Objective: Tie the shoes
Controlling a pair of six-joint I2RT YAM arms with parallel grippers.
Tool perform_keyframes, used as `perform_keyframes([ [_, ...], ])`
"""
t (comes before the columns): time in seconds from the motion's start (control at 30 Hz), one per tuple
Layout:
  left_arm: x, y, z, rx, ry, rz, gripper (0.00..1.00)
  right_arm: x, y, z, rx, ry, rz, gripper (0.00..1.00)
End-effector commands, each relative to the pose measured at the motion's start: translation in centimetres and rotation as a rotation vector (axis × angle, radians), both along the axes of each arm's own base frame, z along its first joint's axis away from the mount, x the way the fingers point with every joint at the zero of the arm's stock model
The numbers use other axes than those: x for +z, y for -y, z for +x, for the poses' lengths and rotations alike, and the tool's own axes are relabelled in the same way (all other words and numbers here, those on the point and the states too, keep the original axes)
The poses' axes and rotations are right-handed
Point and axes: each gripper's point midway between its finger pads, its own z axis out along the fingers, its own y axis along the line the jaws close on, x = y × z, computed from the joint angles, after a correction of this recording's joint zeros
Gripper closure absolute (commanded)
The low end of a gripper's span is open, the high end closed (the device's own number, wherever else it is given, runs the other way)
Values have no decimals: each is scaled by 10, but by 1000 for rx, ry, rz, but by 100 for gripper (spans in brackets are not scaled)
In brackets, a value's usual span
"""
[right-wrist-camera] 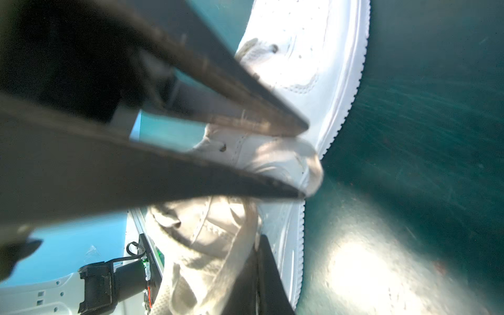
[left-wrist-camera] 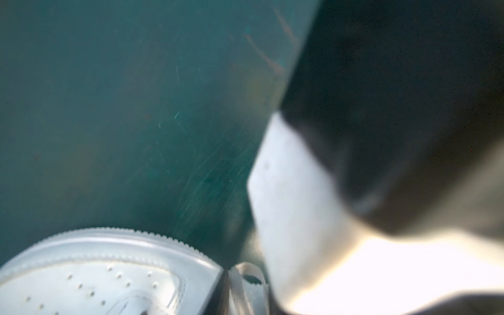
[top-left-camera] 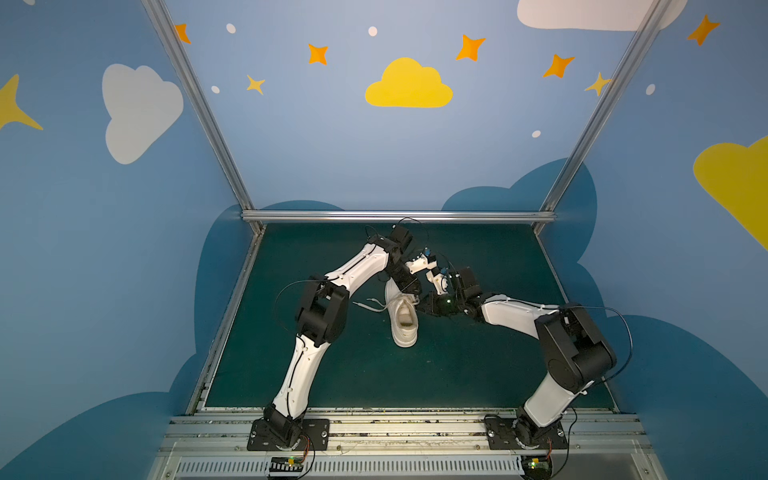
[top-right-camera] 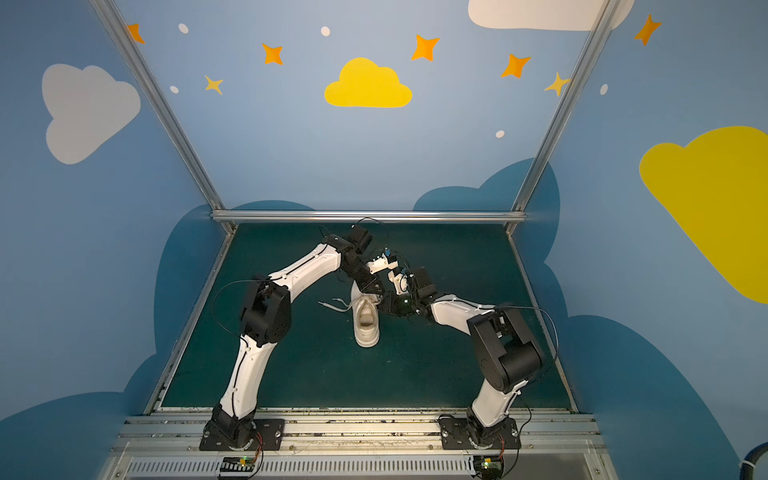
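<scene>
The shoes show as a single white sneaker (top-left-camera: 404,326) (top-right-camera: 366,328) on the green mat, heel toward the arm bases. Loose lace ends (top-left-camera: 370,305) trail off its left side. My left gripper (top-left-camera: 409,289) (left-wrist-camera: 245,289) hangs over the eyelet rows. Seen from the right wrist, its two dark fingers (right-wrist-camera: 272,120) pinch a bunched lace loop (right-wrist-camera: 311,163). My right gripper (top-left-camera: 427,305) (right-wrist-camera: 257,272) sits at the shoe's right flank, shut on a lace strand (right-wrist-camera: 234,261) that runs into it. The shoe's perforated toe (left-wrist-camera: 90,275) shows in the left wrist view.
The green mat (top-left-camera: 478,365) is bounded by aluminium rails at the back (top-left-camera: 399,216) and front (top-left-camera: 399,424), with blue painted walls around. The two wrists stand very close above the shoe. The right arm's black and white body (left-wrist-camera: 381,136) fills much of the left wrist view.
</scene>
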Motion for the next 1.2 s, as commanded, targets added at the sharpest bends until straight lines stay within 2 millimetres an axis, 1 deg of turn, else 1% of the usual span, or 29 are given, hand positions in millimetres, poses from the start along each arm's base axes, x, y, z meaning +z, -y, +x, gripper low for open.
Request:
perform_keyframes([
  [0.0,4,5,-3,-12,-9,-20,93,-12,-2,-11,22,-23,-19,100],
  [0.07,9,6,-1,-7,4,-27,97,-12,-2,-11,21,-25,-18,100],
  [0.37,42,4,10,38,71,-96,97,-9,0,-12,9,-15,-12,100],
  [0.67,49,-14,16,87,88,-91,97,-1,2,-13,4,-2,-2,100],
  [0.93,67,-29,26,167,141,-134,97,3,5,-15,2,6,-12,100],
  [1.03,71,-36,29,198,143,-157,97,8,6,-15,5,16,-13,100],
  [1.17,71,-44,32,238,131,-176,97,18,5,-13,22,43,-22,100],
])
